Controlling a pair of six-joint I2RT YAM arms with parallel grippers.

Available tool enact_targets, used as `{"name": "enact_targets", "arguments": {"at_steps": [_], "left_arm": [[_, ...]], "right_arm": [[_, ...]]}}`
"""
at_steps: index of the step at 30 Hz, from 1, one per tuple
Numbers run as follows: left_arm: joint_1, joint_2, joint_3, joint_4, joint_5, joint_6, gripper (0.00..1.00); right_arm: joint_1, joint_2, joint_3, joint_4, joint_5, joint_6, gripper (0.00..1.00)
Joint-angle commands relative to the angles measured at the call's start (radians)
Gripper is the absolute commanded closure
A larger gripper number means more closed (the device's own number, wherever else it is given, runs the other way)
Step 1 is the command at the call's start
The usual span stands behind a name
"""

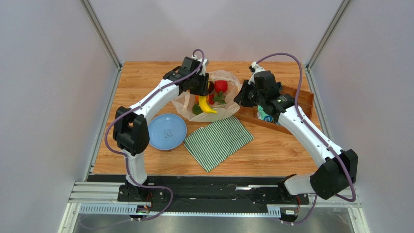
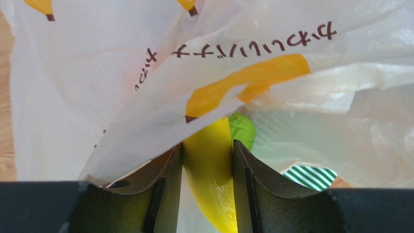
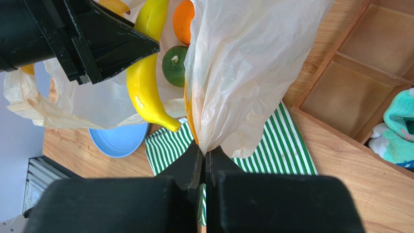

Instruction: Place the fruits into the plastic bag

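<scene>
Left hand (image 2: 207,146) grips the banana (image 2: 210,194); right hand (image 3: 205,149) pinches the plastic bag (image 3: 243,63).

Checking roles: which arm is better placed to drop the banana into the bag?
Left: the left gripper holds the banana at the mouth of the plastic bag; the right gripper pinches its edge.

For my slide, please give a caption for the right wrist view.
Right gripper pinches the plastic bag by its edge; left gripper grips the banana beside it.

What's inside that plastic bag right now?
A red apple, an orange, a green fruit, and a banana gripped by the left gripper. The plastic bag's folds hide anything deeper.
</scene>
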Motion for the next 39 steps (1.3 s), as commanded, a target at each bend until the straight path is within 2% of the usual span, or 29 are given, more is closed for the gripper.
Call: {"name": "enact_targets", "arguments": {"at_steps": [1, 11, 19, 24, 27, 28, 30, 31, 34, 39], "left_arm": [[0.0, -0.023, 0.04, 0.106, -0.104, -0.026, 0.85], [0.027, -0.036, -0.073, 0.303, -0.261, -0.138, 0.85], [-0.008, -0.066, -0.245, 0.445, -0.342, -0.096, 0.85], [-0.022, -0.053, -0.253, 0.431, -0.359, -0.08, 0.82], [-0.022, -0.054, -0.25, 0.425, -0.341, -0.069, 0.7], [-0.022, -0.054, -0.248, 0.423, -0.333, -0.066, 0.59], [-0.022, -0.059, -0.245, 0.414, -0.328, -0.058, 0.47], [-0.022, -0.062, -0.245, 0.413, -0.322, -0.057, 0.35], [-0.022, -0.071, -0.247, 0.408, -0.31, -0.047, 0.24], [-0.023, -0.089, -0.251, 0.4, -0.279, -0.026, 0.21]], "right_arm": [[0.004, -0.019, 0.019, 0.01, 0.016, -0.019, 1.0], [0.002, 0.016, 0.034, 0.013, 0.0, -0.015, 1.0], [0.004, 0.017, 0.031, 0.016, 0.003, -0.015, 1.0], [0.004, 0.025, 0.031, 0.016, -0.005, -0.012, 1.0], [0.004, 0.025, 0.031, 0.016, -0.002, -0.012, 1.0], [0.004, 0.025, 0.031, 0.017, -0.002, -0.013, 1.0], [0.004, 0.025, 0.031, 0.016, -0.002, -0.01, 1.0], [0.004, 0.025, 0.031, 0.016, -0.002, -0.01, 1.0], [0.004, 0.028, 0.031, 0.016, -0.002, -0.01, 1.0], [0.004, 0.03, 0.031, 0.017, -0.003, -0.007, 1.0]]}}
